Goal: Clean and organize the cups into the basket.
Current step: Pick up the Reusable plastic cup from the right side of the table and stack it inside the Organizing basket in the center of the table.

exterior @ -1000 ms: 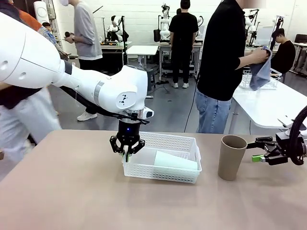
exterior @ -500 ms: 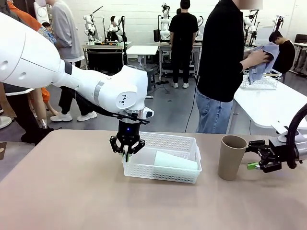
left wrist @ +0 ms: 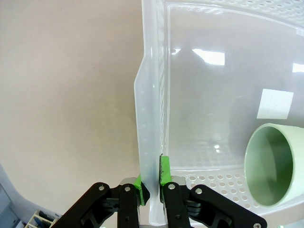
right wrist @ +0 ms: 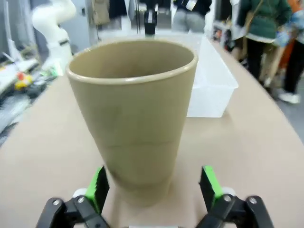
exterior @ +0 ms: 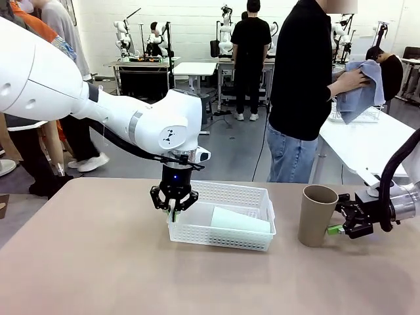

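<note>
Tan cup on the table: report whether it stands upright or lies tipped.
Upright. The tan cup stands on its narrow base, mouth up, just ahead of the open right hand.

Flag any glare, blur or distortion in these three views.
Front view: even lighting, sharp, soft shadows beside the basket and tan cup. Left wrist view: bright ceiling-light reflections on the basket floor; mint cup in focus. Right wrist view: tan cup slightly soft, background blurred, wide-angle stretch toward the edges.
</note>
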### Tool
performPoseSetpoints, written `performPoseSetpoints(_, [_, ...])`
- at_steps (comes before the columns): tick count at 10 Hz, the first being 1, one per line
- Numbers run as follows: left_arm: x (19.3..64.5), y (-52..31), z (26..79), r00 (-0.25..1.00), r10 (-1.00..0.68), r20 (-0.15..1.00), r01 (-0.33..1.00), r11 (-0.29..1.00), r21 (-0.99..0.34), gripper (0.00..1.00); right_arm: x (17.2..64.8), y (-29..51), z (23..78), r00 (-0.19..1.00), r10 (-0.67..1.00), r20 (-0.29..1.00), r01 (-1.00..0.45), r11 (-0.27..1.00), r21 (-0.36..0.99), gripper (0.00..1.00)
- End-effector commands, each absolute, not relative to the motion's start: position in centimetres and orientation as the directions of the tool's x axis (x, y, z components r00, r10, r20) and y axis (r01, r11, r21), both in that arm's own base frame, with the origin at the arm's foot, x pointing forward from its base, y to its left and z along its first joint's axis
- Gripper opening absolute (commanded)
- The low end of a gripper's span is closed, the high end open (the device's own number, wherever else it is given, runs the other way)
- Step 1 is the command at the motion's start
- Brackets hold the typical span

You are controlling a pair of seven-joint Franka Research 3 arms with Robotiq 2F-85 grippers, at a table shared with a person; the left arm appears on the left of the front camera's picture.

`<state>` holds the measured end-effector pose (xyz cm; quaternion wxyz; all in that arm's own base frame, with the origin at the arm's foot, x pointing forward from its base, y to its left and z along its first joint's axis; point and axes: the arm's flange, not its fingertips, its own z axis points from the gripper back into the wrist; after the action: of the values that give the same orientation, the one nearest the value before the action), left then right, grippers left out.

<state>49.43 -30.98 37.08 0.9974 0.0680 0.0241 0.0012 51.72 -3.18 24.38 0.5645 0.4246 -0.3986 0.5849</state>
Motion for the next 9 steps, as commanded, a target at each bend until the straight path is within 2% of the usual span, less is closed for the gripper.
performPoseSetpoints(1, [49.4, -30.9, 37.0, 0.999, 0.002, -0.049, 0.005, 0.990, 0.139, 0.00, 52.6, -2.5, 24.0, -0.001, 0.344, 0.939, -0.996, -0.079, 0.028, 1.00])
performPoseSetpoints(9, [49.4, -30.9, 37.0, 0.999, 0.002, -0.049, 0.005, 0.990, 0.139, 0.00, 53.2, 1.7, 23.7, 0.036, 0.327, 0.944, -0.985, -0.150, 0.089, 1.00])
